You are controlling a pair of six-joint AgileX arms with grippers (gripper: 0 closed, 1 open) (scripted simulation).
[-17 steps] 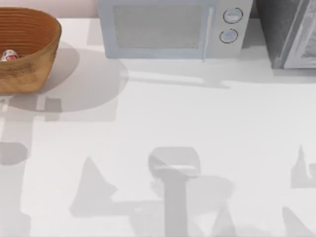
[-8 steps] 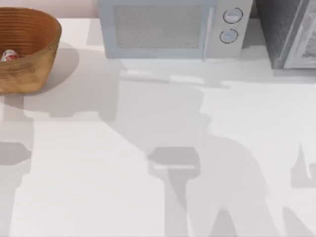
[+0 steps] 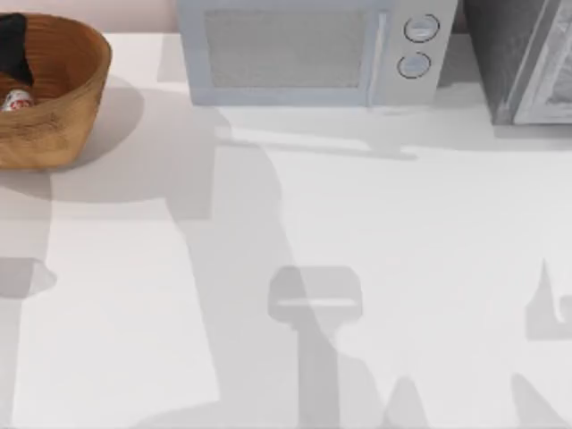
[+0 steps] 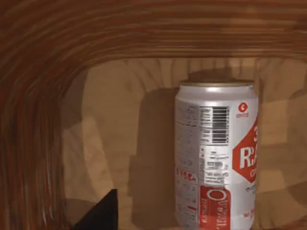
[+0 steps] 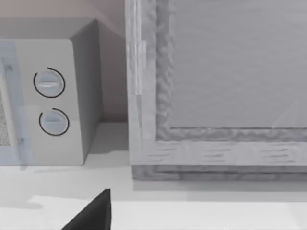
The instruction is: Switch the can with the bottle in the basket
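The orange-brown wicker basket (image 3: 63, 107) stands at the table's far left corner. Inside it is the white can (image 3: 16, 100) with red markings. In the left wrist view the can (image 4: 216, 153) lies on its side on the basket floor (image 4: 120, 120), with the woven wall curving around it. My left gripper (image 3: 12, 45) is a dark shape reaching down into the basket, just behind the can and apart from it. A dark tip of my left gripper (image 4: 103, 215) shows beside the can. The bottle is out of view. A dark tip of my right gripper (image 5: 96, 213) hangs over the table near the back right.
A pale microwave (image 3: 308, 49) stands at the back middle, and its two dials face the front. A grey cabinet (image 3: 527, 58) fills the back right corner, close in front of the right wrist camera (image 5: 216, 86). The white table (image 3: 357, 223) carries arm shadows.
My left gripper has come into the top view and dropped into the basket behind the can. The arm shadows have slid leftwards across the table. The can and basket have not moved.
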